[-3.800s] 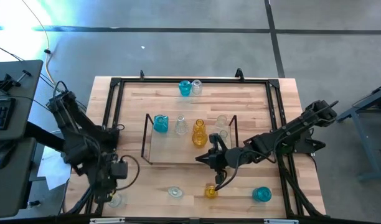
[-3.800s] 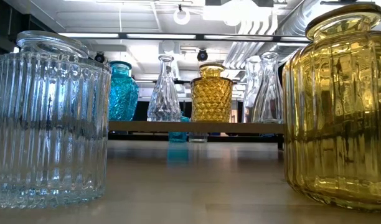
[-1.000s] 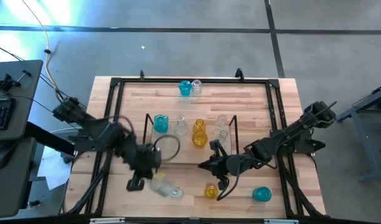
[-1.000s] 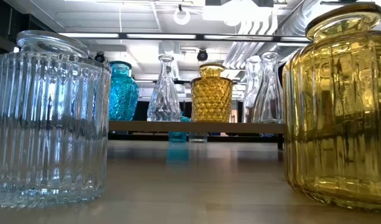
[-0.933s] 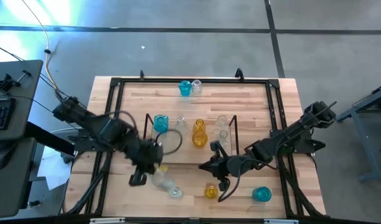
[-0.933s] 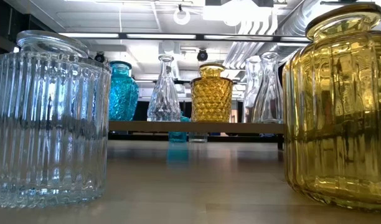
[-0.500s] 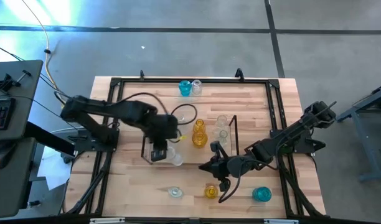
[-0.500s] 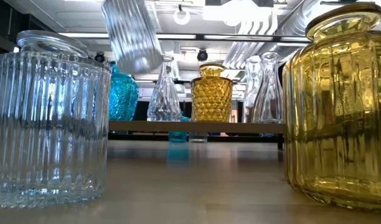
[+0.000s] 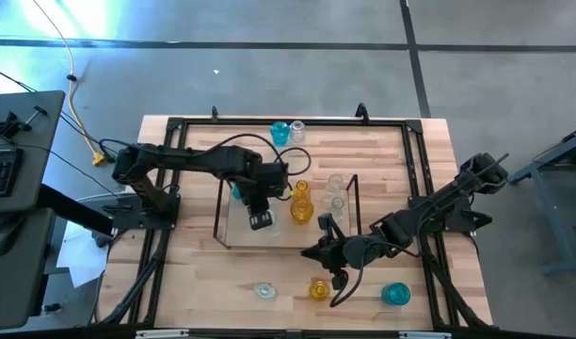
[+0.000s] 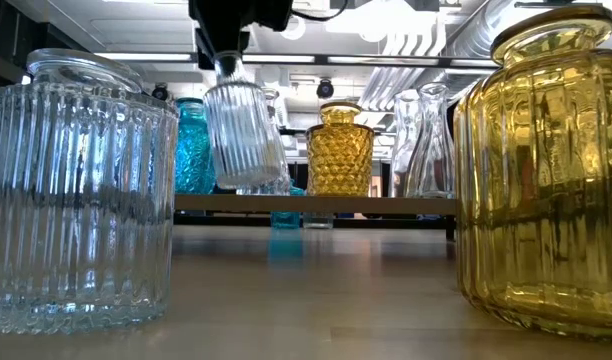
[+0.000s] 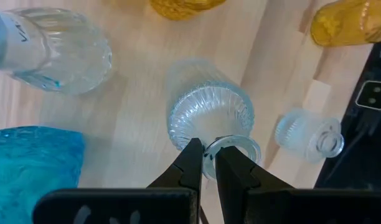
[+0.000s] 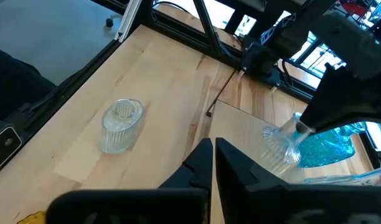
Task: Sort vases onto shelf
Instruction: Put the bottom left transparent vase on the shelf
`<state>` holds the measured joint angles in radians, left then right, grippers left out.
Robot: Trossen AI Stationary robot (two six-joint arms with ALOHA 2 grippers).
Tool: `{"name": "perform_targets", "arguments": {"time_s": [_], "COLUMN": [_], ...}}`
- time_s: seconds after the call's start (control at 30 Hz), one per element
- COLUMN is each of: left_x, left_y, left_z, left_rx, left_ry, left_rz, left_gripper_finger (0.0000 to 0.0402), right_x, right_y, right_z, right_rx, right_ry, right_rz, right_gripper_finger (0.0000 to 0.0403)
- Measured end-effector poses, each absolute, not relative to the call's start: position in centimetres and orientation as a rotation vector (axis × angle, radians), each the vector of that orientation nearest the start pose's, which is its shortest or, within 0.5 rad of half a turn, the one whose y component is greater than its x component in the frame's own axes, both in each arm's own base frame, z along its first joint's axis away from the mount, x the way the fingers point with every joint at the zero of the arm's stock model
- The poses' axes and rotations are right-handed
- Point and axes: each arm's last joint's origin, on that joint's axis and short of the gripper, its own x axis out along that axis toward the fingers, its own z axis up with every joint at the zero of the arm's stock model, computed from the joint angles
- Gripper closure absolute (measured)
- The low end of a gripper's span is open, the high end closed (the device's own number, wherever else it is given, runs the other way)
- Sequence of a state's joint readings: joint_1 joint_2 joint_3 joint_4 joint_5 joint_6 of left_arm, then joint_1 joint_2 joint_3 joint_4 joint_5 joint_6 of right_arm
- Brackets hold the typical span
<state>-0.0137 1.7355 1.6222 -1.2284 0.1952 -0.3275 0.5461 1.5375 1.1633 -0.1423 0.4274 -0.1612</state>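
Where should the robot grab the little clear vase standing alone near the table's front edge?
The clear vase stands upright, mouth up, its body wider than its neck, so probably grip the neck, coming straight down. The left gripper holds a ribbed vase by its top likewise.

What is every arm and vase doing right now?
left gripper: shut on the rim of the ribbed clear vase, above the shelf.
ribbed clear vase: lifted, hanging tilted over the shelf.
right gripper: shut, empty, waiting over the table's front.
shelf: holds blue, clear and amber vases, all upright.
amber vase: upright on the shelf.
small clear vase: upright on the table, off the shelf.
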Motion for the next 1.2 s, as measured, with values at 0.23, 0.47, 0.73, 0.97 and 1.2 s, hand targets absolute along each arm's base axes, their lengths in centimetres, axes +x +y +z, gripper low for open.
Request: {"name": "perform_targets", "arguments": {"time_s": [0.23, 0.47, 0.73, 0.97, 1.2], "left_x": [33.7, 33.7, 33.7, 33.4, 31.4], "left_y": [-0.7, -0.8, -0.7, -0.8, -3.9], "left_z": [30.1, 30.1, 30.2, 31.1, 34.7], "left_rx": [-0.412, -0.420, -0.411, -0.336, -0.126], "left_ry": [1.353, 1.350, 1.345, 1.311, 1.172], "left_rz": [0.069, 0.074, 0.086, 0.068, 0.056], "left_gripper_finger": [0.0380, 0.0349, 0.0344, 0.0336, 0.0354], "right_x": [29.9, 29.9, 29.9, 29.9, 29.8], "right_y": [16.8, 16.8, 16.8, 16.8, 16.9], "right_z": [28.7, 28.7, 28.7, 28.7, 28.7], "right_rx": [-0.398, -0.398, -0.398, -0.397, -0.398], "right_ry": [0.451, 0.452, 0.452, 0.451, 0.452], "right_rz": [0.152, 0.152, 0.152, 0.152, 0.151], "right_gripper_finger": [0.0402, 0.0402, 0.0402, 0.0402, 0.0402]}}
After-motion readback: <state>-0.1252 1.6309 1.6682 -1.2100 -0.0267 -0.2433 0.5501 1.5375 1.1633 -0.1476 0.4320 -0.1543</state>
